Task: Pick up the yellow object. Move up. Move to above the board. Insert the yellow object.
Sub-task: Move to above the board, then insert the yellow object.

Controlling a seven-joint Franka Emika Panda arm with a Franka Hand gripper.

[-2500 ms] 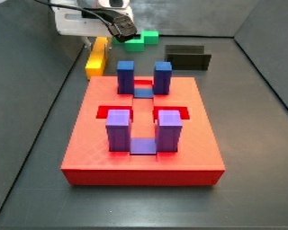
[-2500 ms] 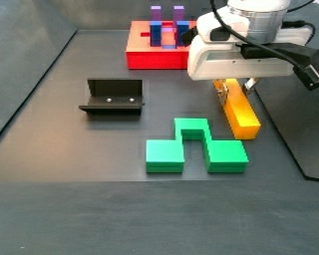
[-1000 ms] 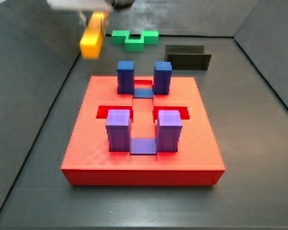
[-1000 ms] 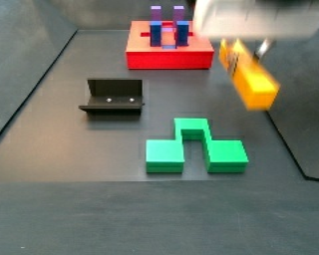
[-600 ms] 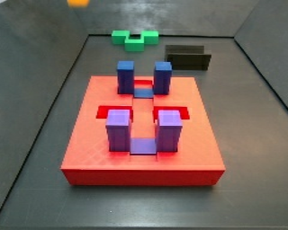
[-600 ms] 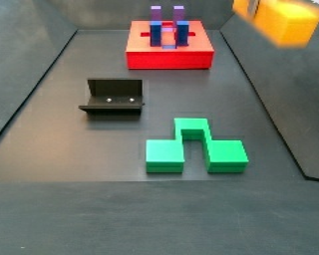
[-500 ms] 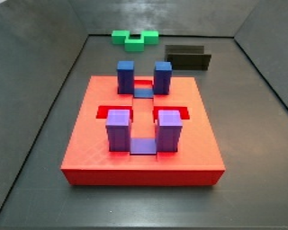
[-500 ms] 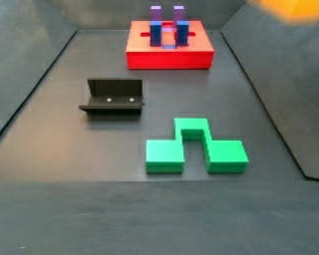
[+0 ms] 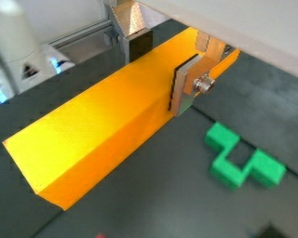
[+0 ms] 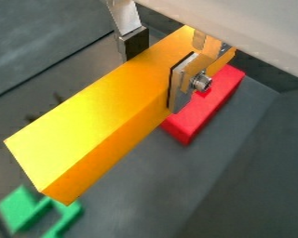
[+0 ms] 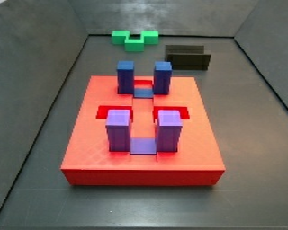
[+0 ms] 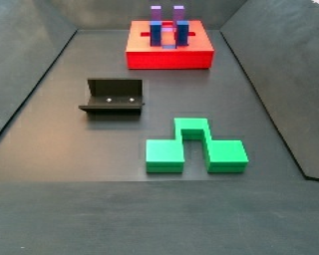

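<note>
Holding the yellow bar (image 9: 108,125) clamped in the gripper (image 9: 158,60) high above the floor, still needing moving over the red board (image 11: 86,144) and inserting.

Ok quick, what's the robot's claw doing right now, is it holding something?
Gripper: shut on the yellow object, with a finger against each side of the bar in both wrist views; it is out of frame in both side views.

Dark grey floor (image 12: 123,149), grey walls (image 11: 171,16)
</note>
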